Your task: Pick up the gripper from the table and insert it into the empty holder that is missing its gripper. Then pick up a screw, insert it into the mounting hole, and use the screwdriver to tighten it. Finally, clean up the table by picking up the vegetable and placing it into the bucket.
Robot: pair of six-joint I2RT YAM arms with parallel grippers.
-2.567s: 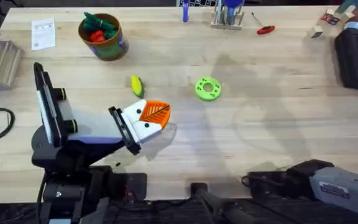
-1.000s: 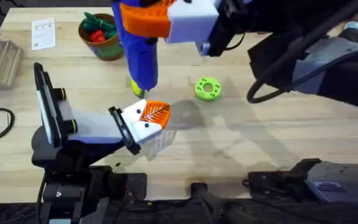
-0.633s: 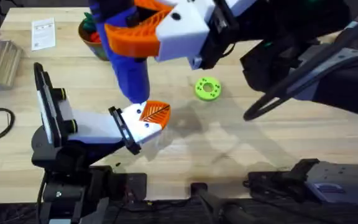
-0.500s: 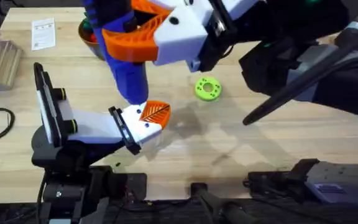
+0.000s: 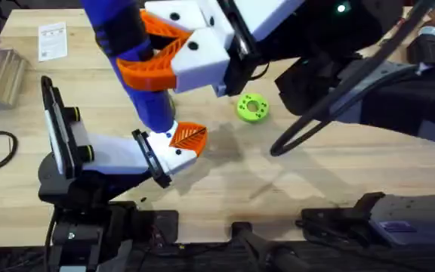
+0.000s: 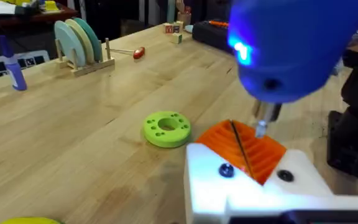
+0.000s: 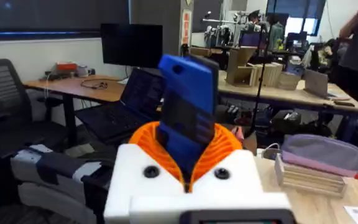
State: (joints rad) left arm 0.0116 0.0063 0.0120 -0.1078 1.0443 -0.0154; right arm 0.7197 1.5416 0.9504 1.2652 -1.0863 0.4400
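Pale wooden tabletop point(image 5: 338, 162) carries a green round disc point(image 5: 252, 107) at about 1 o'clock from the left end effector point(image 5: 178, 148). That left end effector lies low over the wood, its white holder point(image 6: 247, 186) bearing the orange gripper point(image 6: 244, 147); how far its fingers stand apart I cannot tell. From 12 o'clock the right end effector point(image 5: 174, 47) clamps the blue screwdriver point(image 5: 131, 60), whose metal tip point(image 6: 261, 126) hovers above the left end effector.
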